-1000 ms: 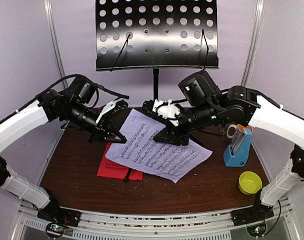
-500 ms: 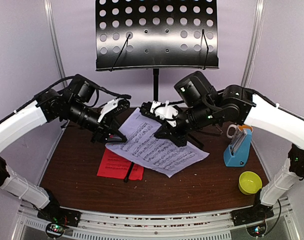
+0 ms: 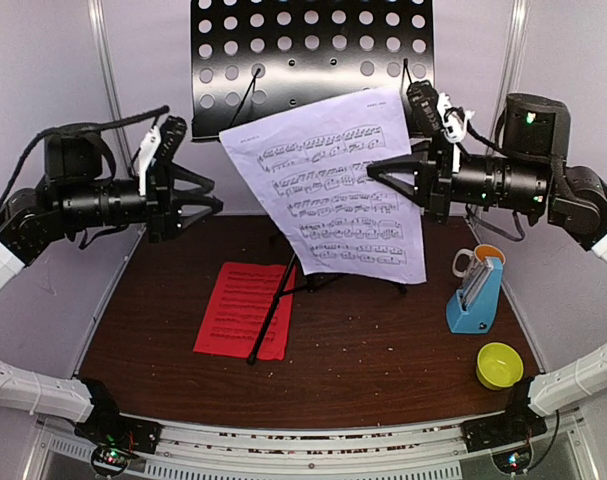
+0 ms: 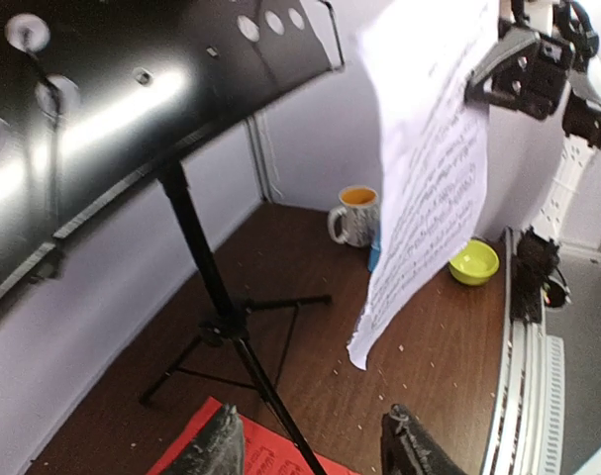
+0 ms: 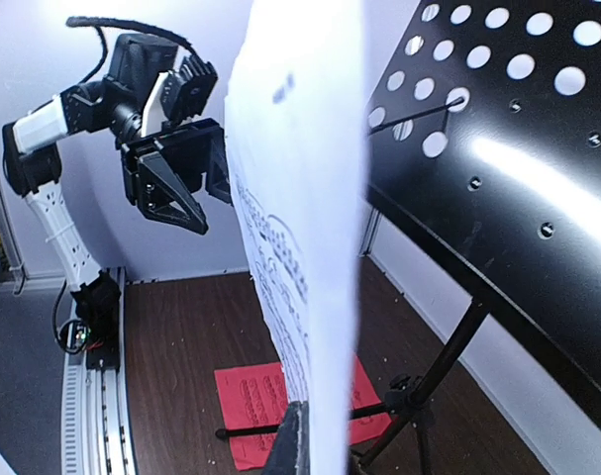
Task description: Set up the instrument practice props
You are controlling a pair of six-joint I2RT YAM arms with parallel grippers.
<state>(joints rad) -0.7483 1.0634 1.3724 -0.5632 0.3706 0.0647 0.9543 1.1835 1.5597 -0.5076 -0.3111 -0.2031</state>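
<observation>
white sheet (image 3: 333, 185) aloft (right fingers (image 3: 398, 168)), stand (image 3: 313, 60) behind

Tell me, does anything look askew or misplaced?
The white sheet hangs tilted in mid-air, pinched by the right tool, off the stand. The red sheet lies on the table, a stand leg across it.

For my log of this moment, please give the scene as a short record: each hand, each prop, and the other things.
left hand: open, empty, left of music stand
right hand: shut on the white sheet
white sheet: hanging in air before the stand, not on it
red sheet: flat on table
metronome: upright at right, mug behind it
yellow bowl: near right corner
</observation>
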